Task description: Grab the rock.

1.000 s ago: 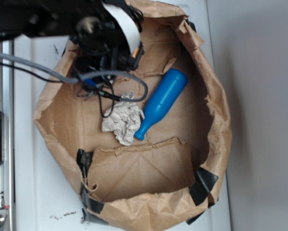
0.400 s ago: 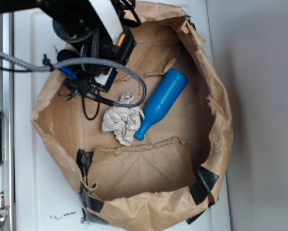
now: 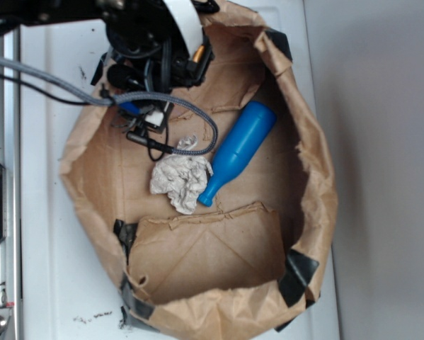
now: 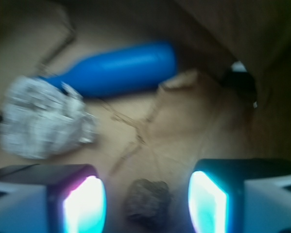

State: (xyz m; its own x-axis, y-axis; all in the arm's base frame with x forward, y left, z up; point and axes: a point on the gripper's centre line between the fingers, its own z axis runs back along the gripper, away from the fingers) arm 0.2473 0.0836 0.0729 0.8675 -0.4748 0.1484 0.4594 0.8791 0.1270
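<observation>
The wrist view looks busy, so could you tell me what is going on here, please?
The robot arm is reaching into a brown paper bag to pick up the rock. Its gripper is open, with the small dark rock sitting below the two fingers, not yet gripped. A crumpled paper wad and a blue bottle lie further off on the bag floor, untouched.

black arm (image 3: 137,35), grey braided cable (image 3: 77,91)

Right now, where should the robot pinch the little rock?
Across the rock's lumpy middle, coming straight on from the wrist camera's side. It sits below the open end effector's two fingers, apart from the paper wad.
</observation>
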